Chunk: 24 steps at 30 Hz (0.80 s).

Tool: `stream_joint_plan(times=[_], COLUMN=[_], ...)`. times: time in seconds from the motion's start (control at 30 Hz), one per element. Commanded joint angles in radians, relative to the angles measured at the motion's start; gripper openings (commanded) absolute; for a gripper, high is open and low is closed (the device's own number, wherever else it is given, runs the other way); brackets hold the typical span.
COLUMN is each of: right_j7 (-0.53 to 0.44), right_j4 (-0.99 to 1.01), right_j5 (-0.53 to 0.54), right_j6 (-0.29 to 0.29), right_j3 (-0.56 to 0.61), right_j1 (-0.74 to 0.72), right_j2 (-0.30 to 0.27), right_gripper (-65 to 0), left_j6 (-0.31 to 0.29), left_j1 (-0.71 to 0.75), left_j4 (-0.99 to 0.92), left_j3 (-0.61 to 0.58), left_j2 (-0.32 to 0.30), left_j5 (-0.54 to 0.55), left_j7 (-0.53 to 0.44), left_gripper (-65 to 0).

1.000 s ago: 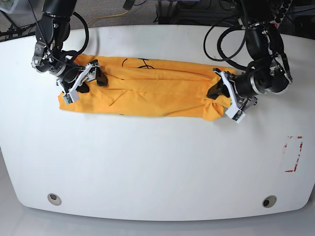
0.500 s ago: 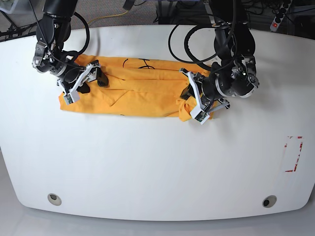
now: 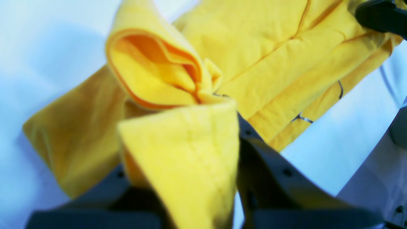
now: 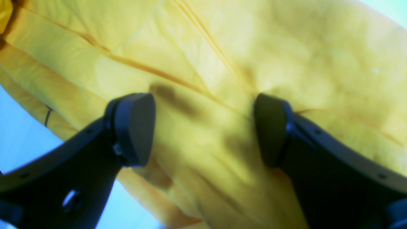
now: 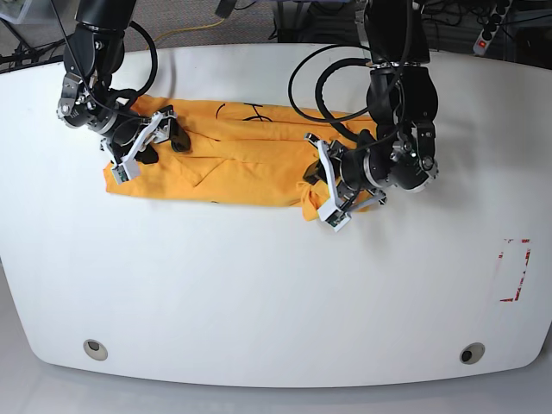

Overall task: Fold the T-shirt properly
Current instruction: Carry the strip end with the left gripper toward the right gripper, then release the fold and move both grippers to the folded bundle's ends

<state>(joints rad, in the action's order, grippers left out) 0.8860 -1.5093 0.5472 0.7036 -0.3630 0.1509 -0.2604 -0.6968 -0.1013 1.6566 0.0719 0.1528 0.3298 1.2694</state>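
1. Your T-shirt (image 5: 241, 155) lies as a long band on the table (image 5: 259, 293).
2. Your left gripper (image 5: 321, 191) is clamped on the bunched end; carry it level across.
3. Your right gripper (image 5: 147, 142) stands wide, cloth beneath its jaws; hold it still.

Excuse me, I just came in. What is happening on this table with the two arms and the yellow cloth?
A two-armed robot is folding a T-shirt on a white table. The shirt lies as a long strip. The left gripper is shut on one end of the shirt, which sits bunched short of the strip's middle. The right gripper is open, hovering over the other end.
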Motion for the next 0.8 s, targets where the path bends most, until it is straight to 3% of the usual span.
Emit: stream_joint_plan(times=[0.0, 0.07, 0.13, 0.27, 0.33, 0.47, 0.77], right_j7=[0.026, 0.026, 0.026, 0.026, 0.026, 0.026, 0.026], right_j4=[-0.006, -0.006, -0.006, -0.006, -0.006, -0.006, -0.006], right_j5=[-0.019, -0.020, -0.020, -0.017, -0.016, -0.016, -0.016], right_j6=[-0.005, -0.005, -0.005, -0.005, -0.005, -0.005, -0.005], right_j3=[-0.001, -0.001, -0.001, -0.001, -0.001, -0.001, -0.001], right_j1=[-0.001, -0.001, -0.001, -0.001, -0.001, -0.001, -0.003], right_j2=[-0.007, -0.007, -0.007, -0.007, -0.007, -0.010, -0.014], right_gripper=[-18.4, -18.4, -18.4, -18.4, -18.4, -18.4, -18.4], left_j6=[-0.001, -0.001, -0.001, -0.001, -0.001, -0.001, -0.001], left_j1=[-0.031, -0.044, -0.048, -0.048, -0.048, -0.048, -0.067], left_j4=[-0.008, -0.028, -0.037, -0.037, -0.036, -0.026, 0.129], left_j3=[-0.024, -0.057, -0.090, -0.140, -0.177, -0.214, -0.346], left_j2=[0.004, 0.004, 0.004, 0.004, 0.004, 0.004, 0.004], left_j5=[0.019, 0.019, 0.019, 0.019, 0.021, 0.021, 0.019], left_j7=[-0.020, -0.020, -0.020, -0.020, -0.020, -0.032, -0.038], left_gripper=[-64.6, -64.2, -59.4, -41.8, -29.3, -13.8, -10.7])
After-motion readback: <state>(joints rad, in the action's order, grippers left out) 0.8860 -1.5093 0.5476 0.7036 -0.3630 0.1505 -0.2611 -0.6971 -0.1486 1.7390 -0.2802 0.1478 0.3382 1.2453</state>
